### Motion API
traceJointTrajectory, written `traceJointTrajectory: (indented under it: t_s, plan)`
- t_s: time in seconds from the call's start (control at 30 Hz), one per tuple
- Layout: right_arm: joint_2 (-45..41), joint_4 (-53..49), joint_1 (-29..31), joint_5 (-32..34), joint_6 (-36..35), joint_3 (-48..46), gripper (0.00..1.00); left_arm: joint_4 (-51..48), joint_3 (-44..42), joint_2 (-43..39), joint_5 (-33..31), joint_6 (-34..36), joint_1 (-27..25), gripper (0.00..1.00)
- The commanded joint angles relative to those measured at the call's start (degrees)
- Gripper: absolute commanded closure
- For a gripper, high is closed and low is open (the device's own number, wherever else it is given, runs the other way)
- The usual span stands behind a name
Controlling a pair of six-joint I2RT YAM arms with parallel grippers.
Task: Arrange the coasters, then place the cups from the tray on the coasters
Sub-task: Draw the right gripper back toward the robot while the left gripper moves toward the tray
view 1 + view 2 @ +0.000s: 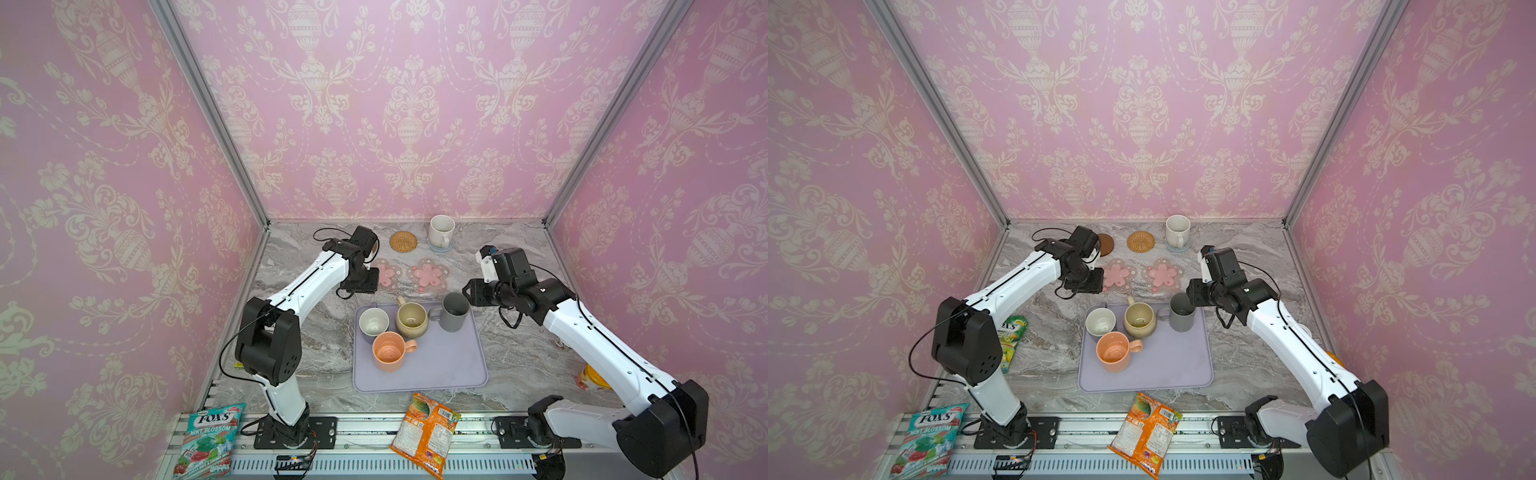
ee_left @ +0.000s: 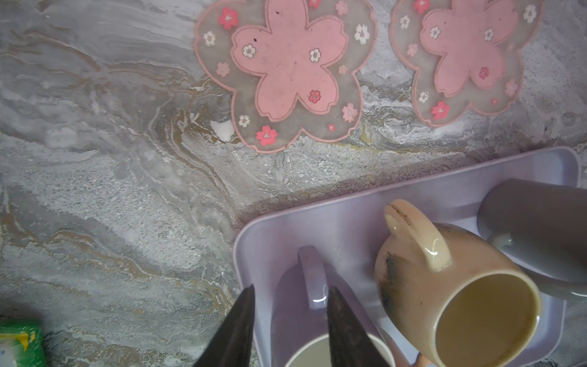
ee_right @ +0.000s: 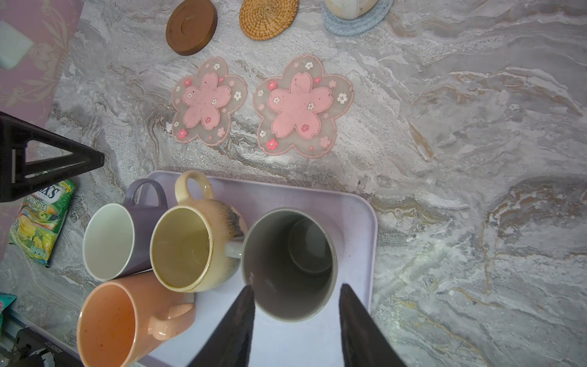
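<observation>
Your right gripper [image 3: 297,286] has its fingers apart, above and beside the tall grey mug [image 3: 287,263]. They do not press it. That mug stands in the 1 o'clock corner of the tray [image 1: 440,365]. Its handle points to 9 o'clock and sits against the beige mug [image 3: 187,248], so a tilted or sideways lift could drag or tip that neighbour. A grip high on such a tall mug may also let it swing. Your left gripper [image 2: 292,287] holds nothing. Its fingers are parted just short of the handle of the lavender mug [image 3: 111,241], where a thin pinch could let the mug rotate. The peach mug [image 3: 108,321] crowds both at 6 o'clock. Free spots lie at 12 o'clock of the tray: 2 pink flower coasters [image 3: 205,101], the brown coaster [image 3: 191,27] and the woven coaster [image 3: 268,17]. The white mug [image 1: 440,230] already fills the blue-grey coaster [image 3: 355,25]. A green packet [image 3: 41,219] lies on the desk [image 3: 476,127] at 9 o'clock.
</observation>
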Motion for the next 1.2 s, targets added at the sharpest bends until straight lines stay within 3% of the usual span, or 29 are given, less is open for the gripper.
traceJointTrajectory:
  t_s: [0.0, 0.47, 0.73, 1.17]
  plan:
    - [-0.5, 0.0, 0.3, 0.7, -1.6, 1.3, 0.54, -2.5, 3.1, 3.1, 2.1, 2.4, -1.4, 0.60]
    - [-1.1, -1.1, 0.4, 1.7, -1.4, 3.3, 0.54, -6.6, 3.1, 9.7, -4.3, 4.3, -3.3, 0.60]
    - [-0.9, -1.2, 0.8, 1.4, -0.8, 3.4, 0.54, -5.3, -0.9, 7.9, -6.0, 1.5, 0.2, 0.60]
    - [0.0, -0.7, 2.0, 1.5, 0.2, 4.7, 0.53, -2.9, -11.6, -0.5, -2.9, 0.6, 4.6, 0.60]
